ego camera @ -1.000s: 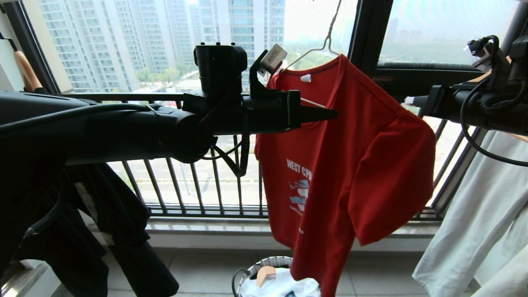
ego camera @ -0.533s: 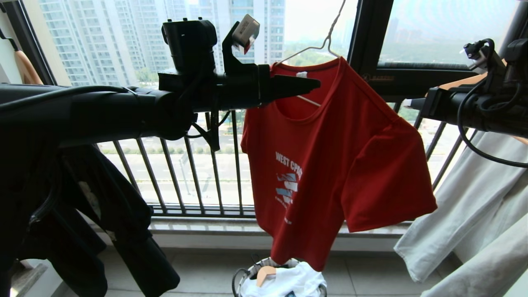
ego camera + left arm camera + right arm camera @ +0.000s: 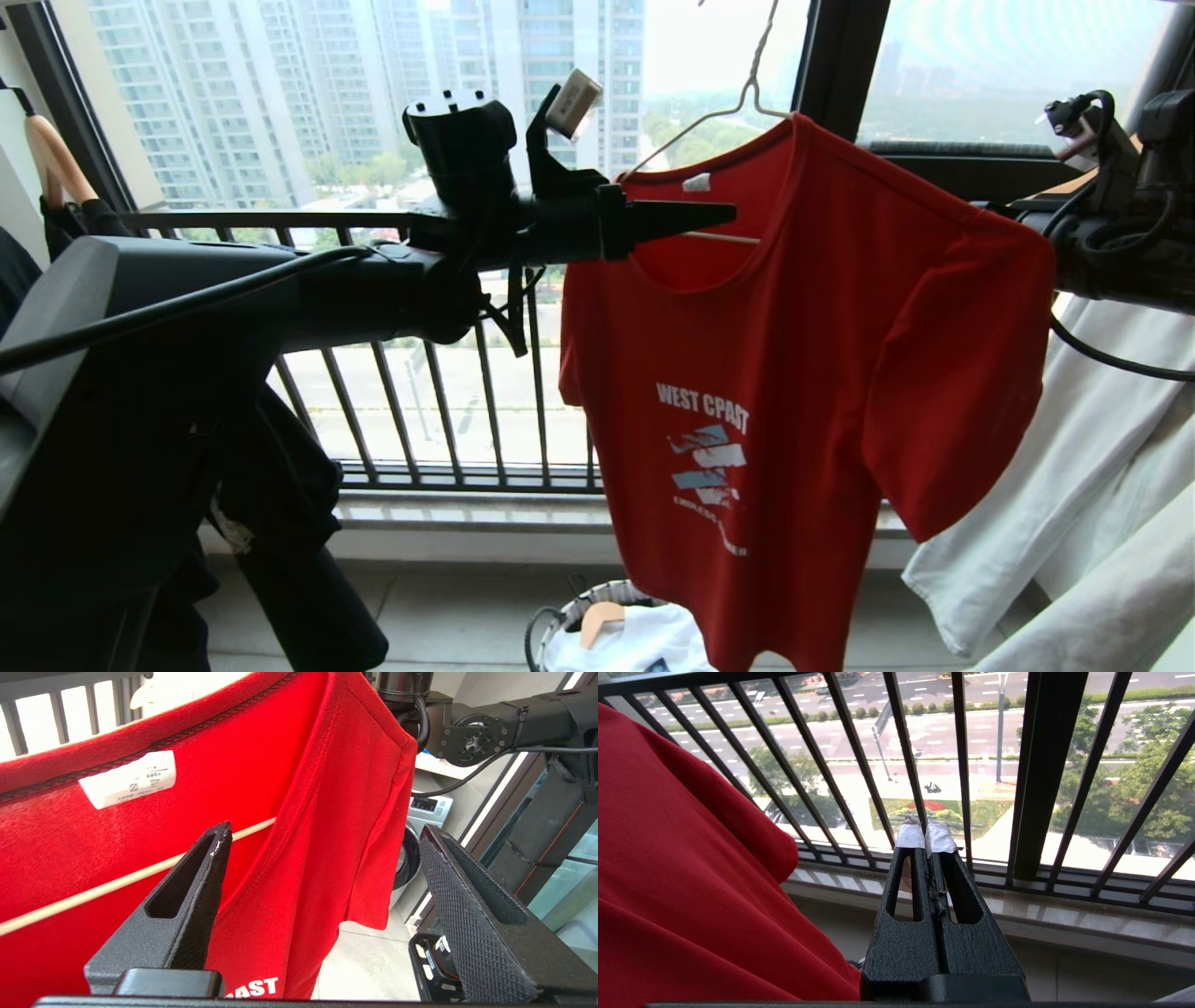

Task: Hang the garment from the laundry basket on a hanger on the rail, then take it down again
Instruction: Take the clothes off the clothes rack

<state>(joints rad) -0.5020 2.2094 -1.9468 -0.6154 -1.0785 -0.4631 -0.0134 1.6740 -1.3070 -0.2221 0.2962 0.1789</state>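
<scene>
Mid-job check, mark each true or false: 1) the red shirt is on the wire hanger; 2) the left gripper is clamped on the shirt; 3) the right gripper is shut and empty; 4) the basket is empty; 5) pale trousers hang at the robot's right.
1) True: the red T-shirt hangs on the wire hanger.
2) False: the left gripper stands open at the neckline, gripping nothing.
3) True: the right gripper is shut, nothing between its tips.
4) False: the laundry basket holds white cloth and a wooden hanger.
5) True: pale trousers hang there.

Head view wide; wrist views close on shared garment [image 3: 794,373].
</scene>
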